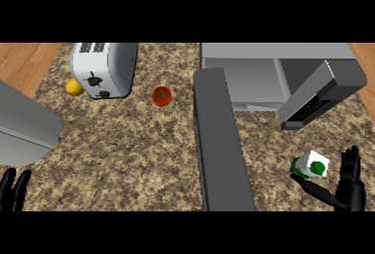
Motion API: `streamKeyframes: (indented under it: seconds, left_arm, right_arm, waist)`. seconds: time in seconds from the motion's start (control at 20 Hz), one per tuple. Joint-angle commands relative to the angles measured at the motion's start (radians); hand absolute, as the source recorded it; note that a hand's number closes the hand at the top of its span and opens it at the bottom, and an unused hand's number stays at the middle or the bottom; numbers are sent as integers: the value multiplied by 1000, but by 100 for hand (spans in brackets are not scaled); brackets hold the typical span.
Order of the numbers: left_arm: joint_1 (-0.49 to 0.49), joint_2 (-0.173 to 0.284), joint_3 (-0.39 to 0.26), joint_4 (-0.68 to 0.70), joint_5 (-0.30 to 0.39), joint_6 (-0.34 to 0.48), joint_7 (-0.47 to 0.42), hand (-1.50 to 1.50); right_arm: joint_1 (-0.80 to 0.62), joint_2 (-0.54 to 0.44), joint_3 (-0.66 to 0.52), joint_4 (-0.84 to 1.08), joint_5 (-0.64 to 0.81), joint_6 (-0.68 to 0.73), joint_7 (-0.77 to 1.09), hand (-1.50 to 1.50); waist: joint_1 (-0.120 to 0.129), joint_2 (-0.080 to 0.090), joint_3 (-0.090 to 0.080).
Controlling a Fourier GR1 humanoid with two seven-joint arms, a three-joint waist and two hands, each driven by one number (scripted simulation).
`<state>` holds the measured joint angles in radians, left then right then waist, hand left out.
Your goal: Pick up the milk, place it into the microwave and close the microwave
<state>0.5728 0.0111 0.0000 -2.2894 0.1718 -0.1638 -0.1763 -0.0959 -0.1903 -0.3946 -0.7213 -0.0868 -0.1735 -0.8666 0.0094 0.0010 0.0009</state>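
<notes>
spreading across most of the view as a speckled brown worktop [124, 158], wooden floor showing past its far left and far right corners. standing at the far right edge as a grey microwave [271, 74], cavity gaping, its door [219, 144] swinging out as a long dark slab toward the near edge; a second dark panel with buttons [319, 92] angling off the right side. jutting in over the left edge as a grey rounded appliance [22, 124]. sitting near the far left corner as a silver toaster [104, 67], a yellow lemon [74, 87] touching its left side and a red tomato [162, 95] just beside its right. resting near the near right corner, right of the door, as the white-and-green milk [310, 165] carton. reaching at the carton as the right hand [350, 183], fingers straight up on its right, thumb stretching under it, not closing round it. resting at the near left corner as the left hand [13, 191], fingers straight and upright, holding nothing.
</notes>
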Motion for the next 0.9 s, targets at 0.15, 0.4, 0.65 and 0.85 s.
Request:
streamKeyframes:
  seconds: [0.15, 0.4, 0.65, 0.85]
  left_arm:
    - [14, -8, -3, 22, 11, -19, -17, -150]
    - [-4, -10, -8, 14, 4, -9, 6, -150]
    - [4, 2, 28, -25, 51, -21, 31, -150]
    - [37, -11, -26, 25, 0, -1, -53, -150]
  right_arm:
    - [-4, -57, 40, 133, -39, 364, -82, -150]
    - [-52, -52, 89, 211, -16, 523, -186, -150]
    - [-46, 4, 79, 106, 5, 271, -244, 150]
    - [-129, 14, 21, 84, -20, 114, -182, 150]
  waist:
    - [5, 0, 2]
    - [8, 3, 3]
    - [-5, -2, 0]
    - [1, -2, -1]
